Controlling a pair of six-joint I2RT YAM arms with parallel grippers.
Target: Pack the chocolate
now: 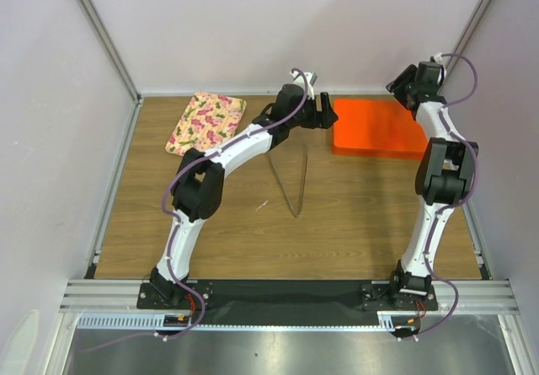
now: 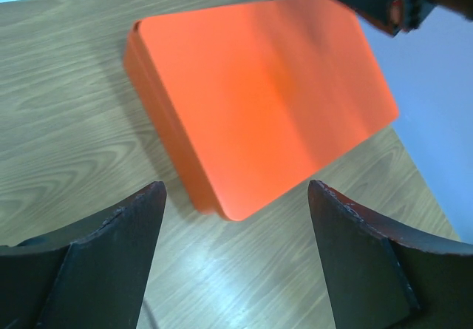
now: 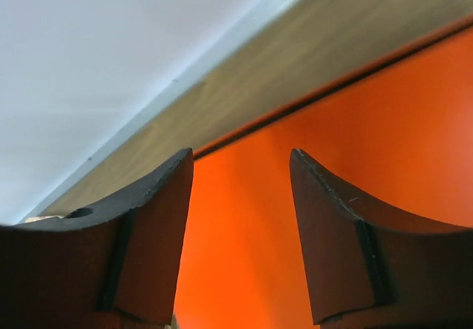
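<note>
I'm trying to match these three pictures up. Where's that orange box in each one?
Top view: orange box at upper right, on the table's far side.
Left wrist view: it fills the centre, running to the upper right.
Right wrist view: it fills the lower right.
Shared landmark: the wooden table bordering the box's edge.

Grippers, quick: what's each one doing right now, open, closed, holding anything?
Left gripper: open, empty, facing the box.
Right gripper: open, empty, over the box.
</note>
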